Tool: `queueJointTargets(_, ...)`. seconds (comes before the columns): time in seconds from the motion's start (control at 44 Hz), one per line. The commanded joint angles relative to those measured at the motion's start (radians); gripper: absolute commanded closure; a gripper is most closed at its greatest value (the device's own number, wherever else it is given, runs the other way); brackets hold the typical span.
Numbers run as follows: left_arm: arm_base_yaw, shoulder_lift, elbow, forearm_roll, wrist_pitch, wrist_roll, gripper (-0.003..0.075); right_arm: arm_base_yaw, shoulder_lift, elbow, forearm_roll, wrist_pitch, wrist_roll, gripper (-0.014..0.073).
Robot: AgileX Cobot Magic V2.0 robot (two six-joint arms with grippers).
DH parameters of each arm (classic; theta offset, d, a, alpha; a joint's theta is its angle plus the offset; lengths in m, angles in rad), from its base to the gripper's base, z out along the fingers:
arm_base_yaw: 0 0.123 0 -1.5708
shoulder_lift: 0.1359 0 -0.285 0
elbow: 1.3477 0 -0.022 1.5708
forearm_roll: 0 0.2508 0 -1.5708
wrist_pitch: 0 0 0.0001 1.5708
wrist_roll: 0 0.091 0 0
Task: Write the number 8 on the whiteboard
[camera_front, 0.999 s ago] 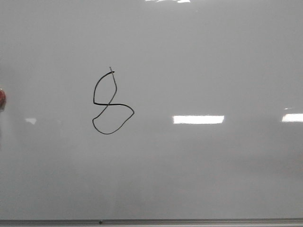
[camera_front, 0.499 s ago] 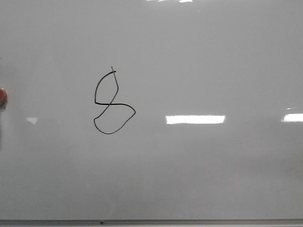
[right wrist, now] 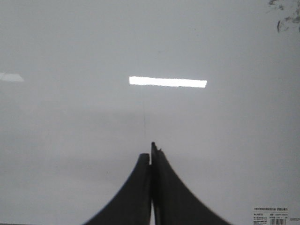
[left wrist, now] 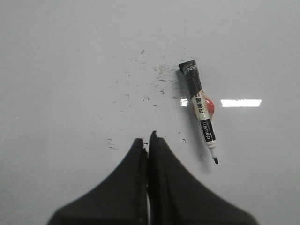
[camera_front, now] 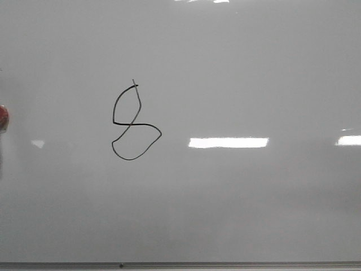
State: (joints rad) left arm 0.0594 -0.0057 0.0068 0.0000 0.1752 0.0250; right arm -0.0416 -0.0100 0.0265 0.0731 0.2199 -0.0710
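Observation:
A black hand-drawn number 8 (camera_front: 134, 122) stands left of centre on the whiteboard (camera_front: 254, 73) in the front view, its upper loop narrow and its lower loop wider. Neither gripper shows in that view. In the left wrist view my left gripper (left wrist: 146, 139) is shut with nothing between its fingers, and an uncapped marker (left wrist: 200, 115) lies loose on the board just beside it, tip toward the fingers. My right gripper (right wrist: 151, 151) is also shut and empty over bare board.
A red object (camera_front: 3, 117) sits at the board's left edge. The grey frame edge (camera_front: 180, 264) runs along the bottom. Small black ink flecks (left wrist: 150, 84) dot the board near the marker. A printed label (right wrist: 273, 215) is stuck on the board close to the right gripper.
The drawn 8 is unchanged, shifting only a few pixels right a second ago. The bright light reflection on the board has stretched to the left.

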Motion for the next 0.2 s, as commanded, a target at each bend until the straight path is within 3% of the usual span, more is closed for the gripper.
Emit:
queueJointTargets(0.0,0.001,-0.018,0.001,0.0,-0.082,-0.012,0.0739,-0.006,-0.019,-0.002,-0.005,-0.075,-0.01,0.0594)
queueJointTargets(0.182,0.001,-0.018,0.001,0.0,-0.082,-0.012,0.0739,-0.006,-0.019,-0.002,-0.005,-0.075,-0.01,0.0594)
